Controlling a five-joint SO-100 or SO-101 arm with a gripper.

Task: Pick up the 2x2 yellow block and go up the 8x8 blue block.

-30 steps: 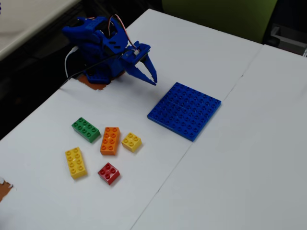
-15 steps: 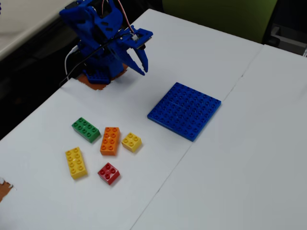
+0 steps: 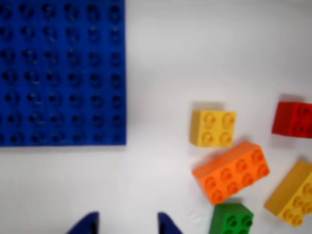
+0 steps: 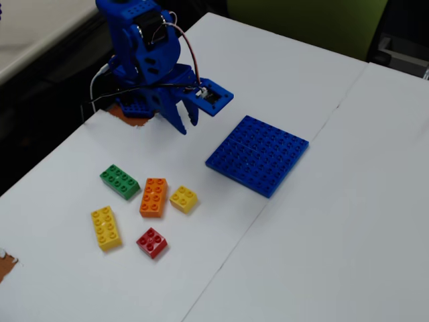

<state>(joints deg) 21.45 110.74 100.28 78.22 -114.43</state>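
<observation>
Lying flat, studs up: 2x2 yellow block [image 4: 183,198], square, axisless.

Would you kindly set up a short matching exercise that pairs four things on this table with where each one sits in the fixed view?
Things:
1. 2x2 yellow block
2. red brick
3. green brick
4. 8x8 blue block

Places in the fixed view:
A. nearest the bottom edge of all the bricks
B. just right of the orange brick
C. alone, right of the brick cluster
D. upper left of the cluster, left of the orange brick

Pairs: 1-B, 2-A, 3-D, 4-C
</observation>
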